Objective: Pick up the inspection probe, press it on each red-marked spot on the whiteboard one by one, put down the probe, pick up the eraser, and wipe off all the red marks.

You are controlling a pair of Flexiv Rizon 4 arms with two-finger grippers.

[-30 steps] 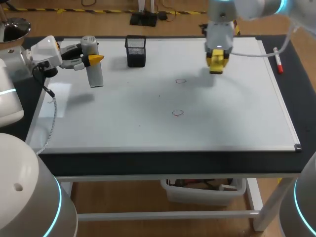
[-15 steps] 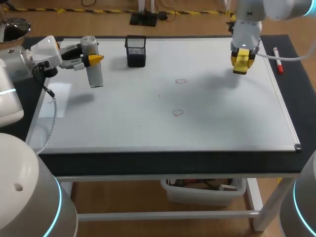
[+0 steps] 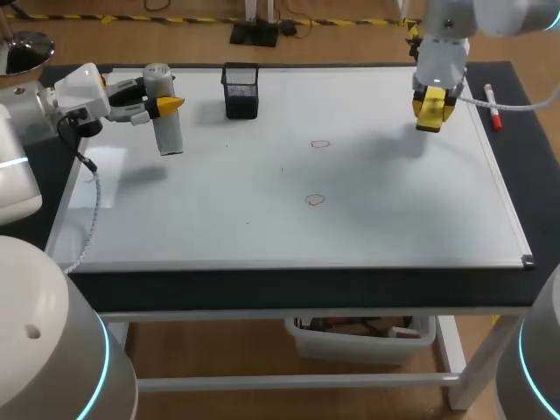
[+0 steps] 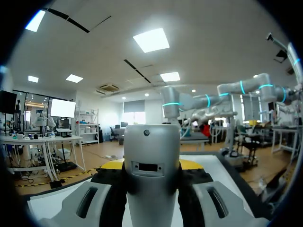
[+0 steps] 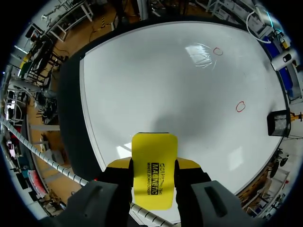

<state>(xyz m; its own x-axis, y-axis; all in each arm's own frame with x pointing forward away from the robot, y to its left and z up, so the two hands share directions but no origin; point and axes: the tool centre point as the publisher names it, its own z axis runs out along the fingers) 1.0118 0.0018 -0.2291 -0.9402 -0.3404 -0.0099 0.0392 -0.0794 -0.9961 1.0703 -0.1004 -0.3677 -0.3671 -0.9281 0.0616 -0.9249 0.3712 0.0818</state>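
Two red marks (image 3: 320, 143): drawn midway across the whiteboard (image 3: 394, 219).
Left claw (image 3: 166, 105): clamped on the upright probe (image 3: 167, 127), at the left side.
Right claw (image 3: 430, 107): clamped on the eraser (image 5: 154, 175), far right.

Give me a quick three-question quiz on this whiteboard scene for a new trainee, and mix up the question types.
1. Multiple choice: the right gripper holds A) nothing, B) the eraser, C) a cloth.
2. True or false: the left gripper is shut on the probe, which stands upright.
3. Fill in: the number of red marks on the whiteboard is ___.

Key: 1 B; 2 true; 3 two.
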